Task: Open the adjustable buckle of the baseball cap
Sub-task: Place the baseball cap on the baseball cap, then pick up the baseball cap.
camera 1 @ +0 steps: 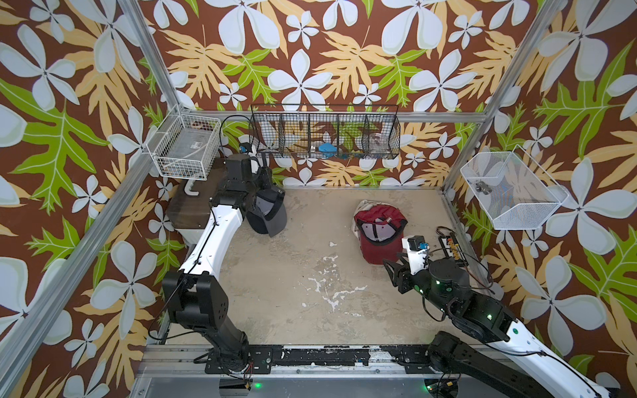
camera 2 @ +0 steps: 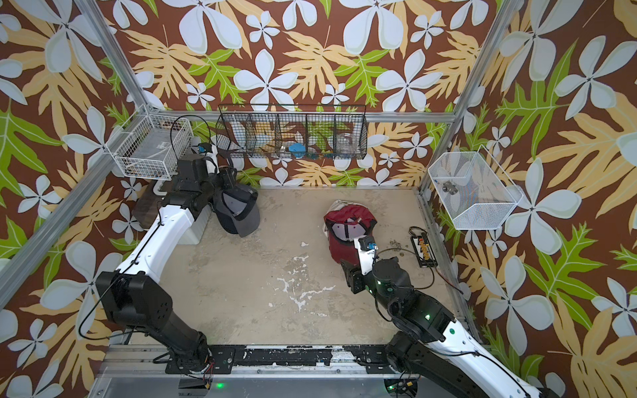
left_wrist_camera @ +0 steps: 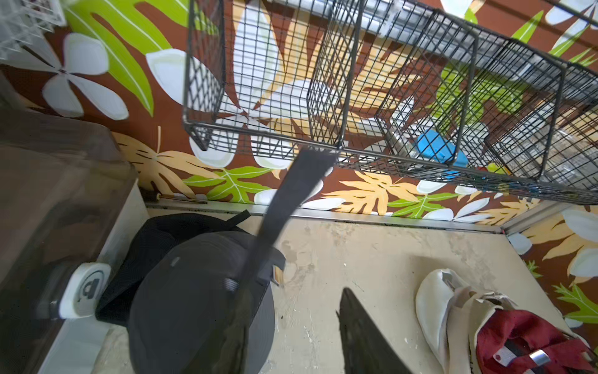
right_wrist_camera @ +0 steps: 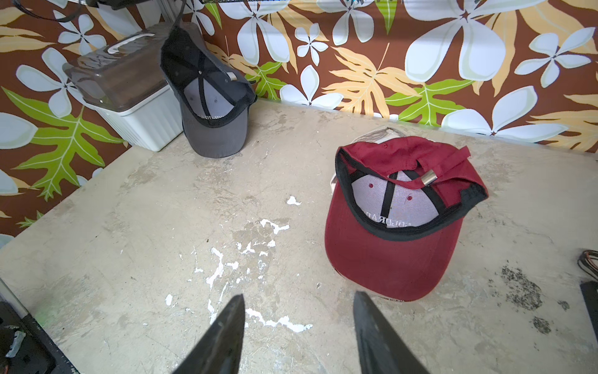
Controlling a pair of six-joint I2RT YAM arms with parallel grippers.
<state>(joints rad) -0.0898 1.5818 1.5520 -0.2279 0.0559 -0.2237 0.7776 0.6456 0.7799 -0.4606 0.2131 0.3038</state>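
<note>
Grey cap: far left corner of the counter, just beside a white bin with a tinted lid. It stands brim down on the counter, crown up, lining facing out. Small metal buckle at the back opening.

Strap: in the left wrist view it shows as a long dark band, blurred, running up past the gripper toward the black wire basket on the back wall.

Left gripper: directly over the grey cap, fingers spread. The strap lies along one finger; contact cannot be told through the blur. Nothing is pinched.

Right gripper: fingers spread and holding nothing, high over bare counter, just beside the brim of a red cap.

Red cap: right half of the counter, well apart from the grey one, lying inside up on a white cloth item.
</note>
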